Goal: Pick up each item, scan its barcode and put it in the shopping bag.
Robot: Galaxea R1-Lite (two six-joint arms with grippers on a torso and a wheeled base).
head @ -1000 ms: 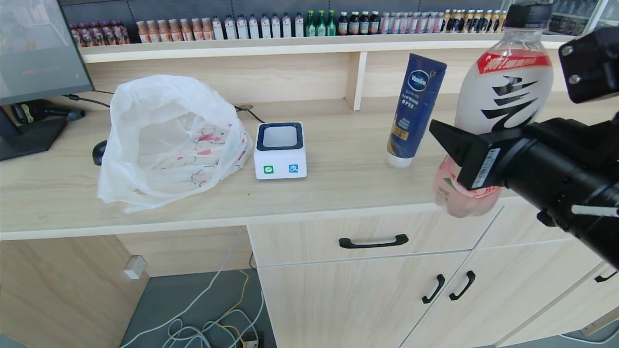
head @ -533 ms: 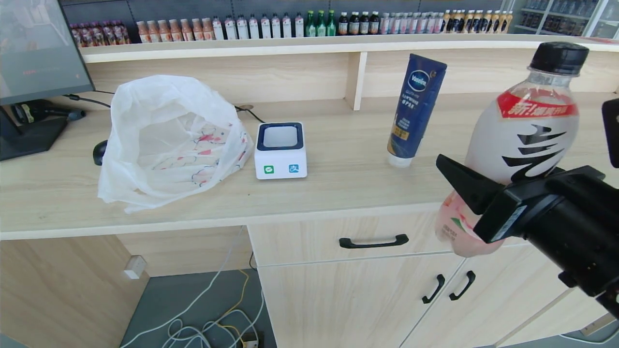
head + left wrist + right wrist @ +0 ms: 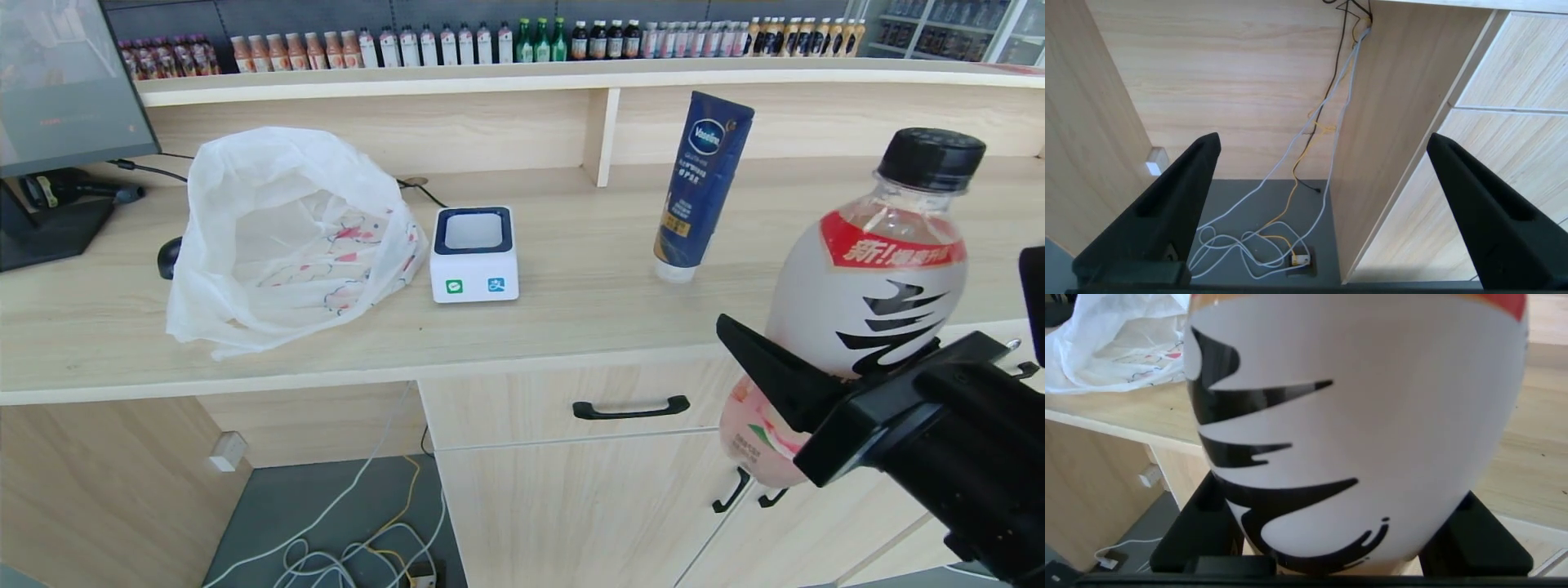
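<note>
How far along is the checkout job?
Done: nothing clearly bagged; I cannot tell what the bag holds. In hand: the right gripper is shut on the bottle, held out past the counter edge, well right of the scanner, so it looks unscanned. To do: scan and bag the bottle, then the blue tube standing on the counter. The left gripper is open, low by the cabinet.
</note>
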